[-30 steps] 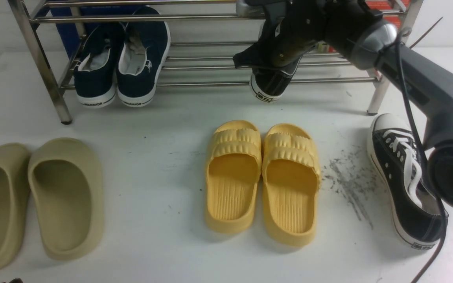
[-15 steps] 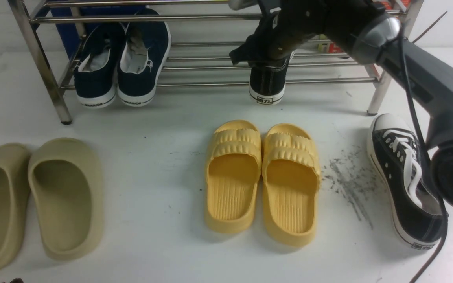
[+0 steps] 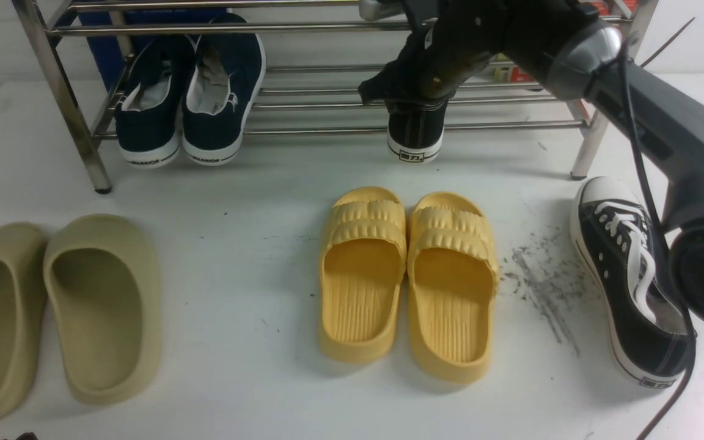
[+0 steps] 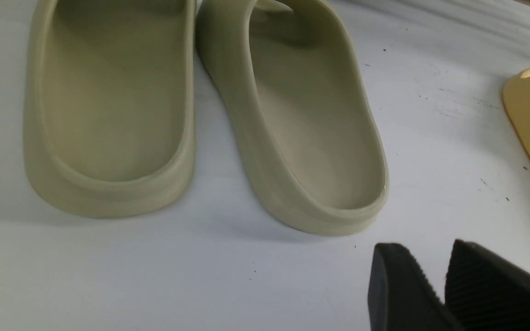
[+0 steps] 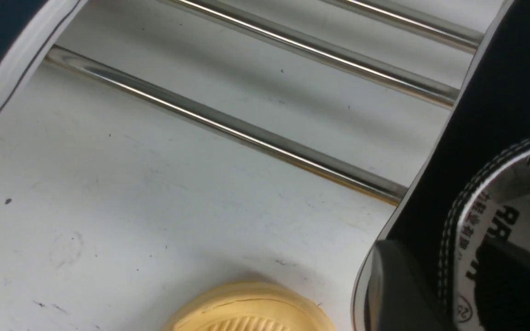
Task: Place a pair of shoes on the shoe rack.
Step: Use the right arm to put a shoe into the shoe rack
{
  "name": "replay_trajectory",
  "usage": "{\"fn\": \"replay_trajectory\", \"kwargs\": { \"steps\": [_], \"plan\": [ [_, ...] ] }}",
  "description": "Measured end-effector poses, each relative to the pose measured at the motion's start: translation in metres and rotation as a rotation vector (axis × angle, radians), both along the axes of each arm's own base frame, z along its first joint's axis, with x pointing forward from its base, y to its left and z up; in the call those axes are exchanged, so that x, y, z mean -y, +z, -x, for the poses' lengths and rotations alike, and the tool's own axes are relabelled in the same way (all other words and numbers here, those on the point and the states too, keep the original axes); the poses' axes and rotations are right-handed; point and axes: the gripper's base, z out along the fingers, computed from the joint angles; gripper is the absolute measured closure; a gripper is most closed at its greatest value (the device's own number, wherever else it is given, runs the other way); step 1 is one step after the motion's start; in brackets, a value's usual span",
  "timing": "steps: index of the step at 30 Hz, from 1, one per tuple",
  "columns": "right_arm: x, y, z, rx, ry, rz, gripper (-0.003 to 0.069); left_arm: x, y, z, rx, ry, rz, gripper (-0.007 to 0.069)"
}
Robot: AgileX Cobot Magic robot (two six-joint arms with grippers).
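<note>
One black canvas sneaker (image 3: 414,131) lies on the lower bars of the steel shoe rack (image 3: 327,129), heel towards me. My right gripper (image 3: 426,90) is opening around its heel-side collar. In the right wrist view (image 5: 449,280) one finger (image 5: 391,285) is outside the black wall (image 5: 486,105) and the other is inside. The second black sneaker (image 3: 627,275), with white laces, lies on the table at the right, partly hidden by my right arm. My left gripper (image 4: 423,253) is part open and empty, low over the table near the olive slides.
Navy slip-ons (image 3: 190,91) sit on the rack's left side. Yellow slides (image 3: 407,275) lie mid-table, their tip also in the right wrist view (image 5: 246,308). Olive slides (image 3: 52,305) lie front left and fill the left wrist view (image 4: 292,115). A rack bar (image 5: 228,124) runs beside the sneaker on the rack.
The sneaker on the rack has swung from tilted to straight and come down onto the lower bars. The right gripper shifted slightly with it. Nothing else has moved.
</note>
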Motion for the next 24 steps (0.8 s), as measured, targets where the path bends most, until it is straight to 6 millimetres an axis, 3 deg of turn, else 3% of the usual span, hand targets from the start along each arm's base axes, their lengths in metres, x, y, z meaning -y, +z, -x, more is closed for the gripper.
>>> {"fn": "replay_trajectory", "kwargs": {
  "steps": [3, 6, 8, 12, 14, 24],
  "plan": [
    [-0.001, -0.005, -0.001, -0.005, 0.006, 0.009, 0.0348, 0.0, 0.0, 0.0, 0.0, 0.0, 0.0, 0.0441],
    [-0.002, -0.012, -0.003, -0.01, 0.024, 0.028, 0.0382, 0.0, 0.0, 0.0, 0.0, 0.0, 0.0, 0.0439],
    [-0.002, -0.013, -0.003, -0.009, 0.036, 0.034, 0.0421, 0.0, 0.0, 0.0, 0.0, 0.0, 0.0, 0.0438],
    [-0.003, -0.012, -0.003, 0.009, 0.078, 0.051, 0.0596, 0.0, 0.0, 0.0, 0.0, 0.0, 0.0, 0.0434],
    [-0.003, -0.012, -0.003, 0.013, 0.086, 0.057, 0.0634, 0.0, 0.0, 0.0, 0.0, 0.0, 0.0, 0.0431],
    [-0.002, -0.01, -0.001, 0.037, 0.163, 0.127, 0.0635, 0.0, 0.0, 0.0, 0.0, 0.0, 0.0, 0.0421]
  ]
}}
